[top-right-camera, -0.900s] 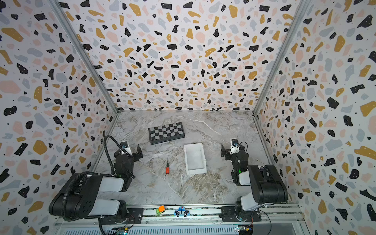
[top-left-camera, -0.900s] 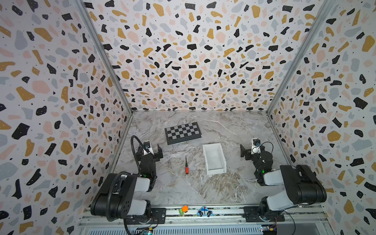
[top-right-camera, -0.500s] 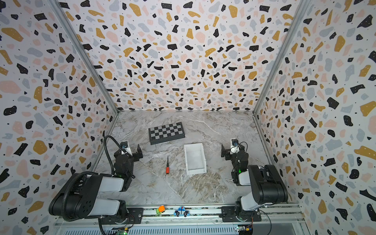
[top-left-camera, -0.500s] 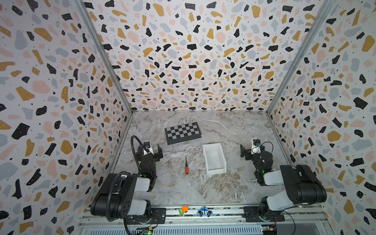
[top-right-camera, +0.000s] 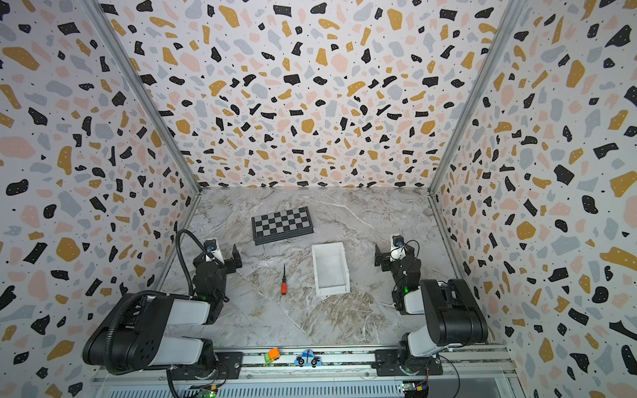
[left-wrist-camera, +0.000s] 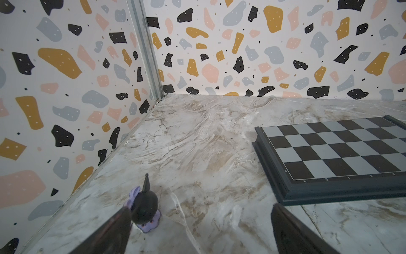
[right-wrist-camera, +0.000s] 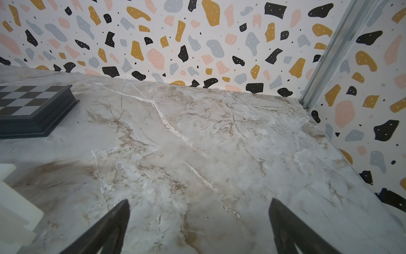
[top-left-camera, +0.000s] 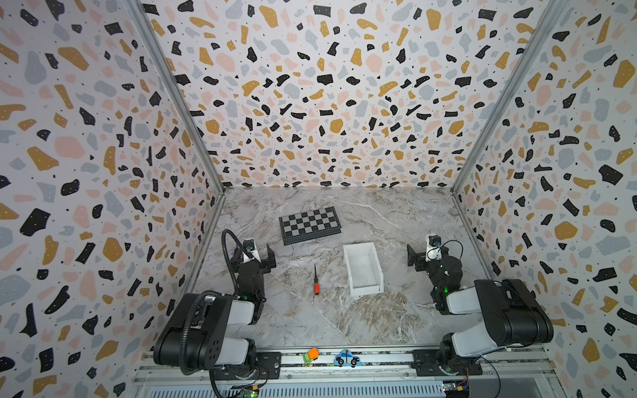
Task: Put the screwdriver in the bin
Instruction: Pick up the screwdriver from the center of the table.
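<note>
We count two tools, both spread wide with nothing between their fingers: our left tool point(top-left-camera: 254, 256) and our right tool point(top-left-camera: 421, 256), each hovering low over the marble tabletop point(top-left-camera: 344, 310). Nearest us, behind both tools on the front rail, sit two toys: one orange-and-green toy point(top-left-camera: 311, 355) and one blue toy car point(top-left-camera: 347, 358). One screwdriver point(top-left-camera: 315, 285) lies flat between the tools, nearer our left one, handle toward us. One empty white bin point(top-left-camera: 364, 268) sits just beside it, toward our right tool. Close by our left tool stands one small dark figurine point(left-wrist-camera: 145, 209). Farthest, ahead of both tools, lies one chessboard point(top-left-camera: 309, 224).
</note>
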Available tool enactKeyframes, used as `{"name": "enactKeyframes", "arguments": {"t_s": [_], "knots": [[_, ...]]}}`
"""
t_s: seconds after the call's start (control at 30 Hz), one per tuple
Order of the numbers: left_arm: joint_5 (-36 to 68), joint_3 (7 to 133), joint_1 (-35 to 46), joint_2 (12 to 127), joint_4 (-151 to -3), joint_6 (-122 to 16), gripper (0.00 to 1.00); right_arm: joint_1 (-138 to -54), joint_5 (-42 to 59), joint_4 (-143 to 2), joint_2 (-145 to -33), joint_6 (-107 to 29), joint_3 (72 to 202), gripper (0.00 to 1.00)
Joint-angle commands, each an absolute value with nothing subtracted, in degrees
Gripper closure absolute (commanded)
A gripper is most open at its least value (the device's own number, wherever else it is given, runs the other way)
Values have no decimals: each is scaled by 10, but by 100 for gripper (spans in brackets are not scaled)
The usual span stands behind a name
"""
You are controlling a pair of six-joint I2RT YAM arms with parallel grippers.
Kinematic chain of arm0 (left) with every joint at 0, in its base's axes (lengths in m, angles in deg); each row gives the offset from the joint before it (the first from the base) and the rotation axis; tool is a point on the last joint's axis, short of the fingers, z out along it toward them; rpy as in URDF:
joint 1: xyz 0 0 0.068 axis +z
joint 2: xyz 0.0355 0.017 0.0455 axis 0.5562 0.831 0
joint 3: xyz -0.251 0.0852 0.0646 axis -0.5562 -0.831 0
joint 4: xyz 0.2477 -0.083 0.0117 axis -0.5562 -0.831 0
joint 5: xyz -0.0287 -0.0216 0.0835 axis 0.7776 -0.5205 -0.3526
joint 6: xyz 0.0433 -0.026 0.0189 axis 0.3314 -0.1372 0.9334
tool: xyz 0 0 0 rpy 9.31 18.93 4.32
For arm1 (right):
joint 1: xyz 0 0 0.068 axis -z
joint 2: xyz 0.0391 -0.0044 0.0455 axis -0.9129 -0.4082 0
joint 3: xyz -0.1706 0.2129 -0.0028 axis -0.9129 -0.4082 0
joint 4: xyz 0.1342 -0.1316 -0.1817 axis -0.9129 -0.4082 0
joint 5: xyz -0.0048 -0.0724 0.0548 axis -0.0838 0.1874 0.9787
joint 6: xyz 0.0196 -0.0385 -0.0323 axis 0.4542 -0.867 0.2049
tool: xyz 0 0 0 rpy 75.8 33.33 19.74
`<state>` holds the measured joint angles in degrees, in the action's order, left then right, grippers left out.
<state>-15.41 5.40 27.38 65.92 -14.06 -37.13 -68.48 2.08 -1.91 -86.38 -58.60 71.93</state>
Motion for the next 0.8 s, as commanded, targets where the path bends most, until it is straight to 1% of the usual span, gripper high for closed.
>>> {"name": "enactKeyframes", "arguments": {"t_s": [0.0,0.27,0.4,0.43,0.5,0.53,0.6,0.63,0.7,0.77], "knots": [[-157,66,278,658,-121,-376,0,-683,23,-22,-858,-582,732,1],[-157,64,277,655,-120,-376,0,-681,25,-24,-859,-581,733,1],[-199,75,278,637,-146,-395,0,-679,18,-19,-854,-572,729,1],[-206,91,277,617,-194,-398,0,-673,12,-38,-844,-564,734,1],[-228,143,278,579,-335,-428,0,-663,8,-85,-818,-549,747,1],[-233,165,277,564,-389,-444,0,-657,8,-144,-800,-536,770,1],[-203,190,277,535,-453,-475,0,-637,25,-281,-782,-494,829,1],[-182,198,278,517,-474,-498,0,-625,55,-327,-781,-485,854,1],[-150,207,277,485,-507,-548,0,-610,94,-375,-779,-471,878,1],[-160,229,275,456,-584,-620,0,-596,125,-423,-774,-452,899,1]]}}
